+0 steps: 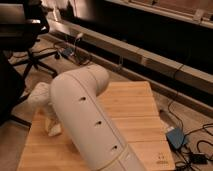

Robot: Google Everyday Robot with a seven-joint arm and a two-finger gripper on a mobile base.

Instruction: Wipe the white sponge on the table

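Across the middle of your view, the robot's big cream-coloured arm (87, 120) sweeps diagonally from the lower edge up toward the left, blocking much of the table (132, 107), a light tan plank top with strip grain. Beyond the table's far side run dark rails and a tangle of cables on the floor; an office chair base (35, 60) stands at upper left, and a small blue box (175, 137) lies on the floor off the table's right edge. Your gripper (52, 125) sits low at the table's left side, mostly hidden behind the arm, its fingers drawn together. A pale blocky shape beneath it may be the white sponge; you cannot tell for certain.
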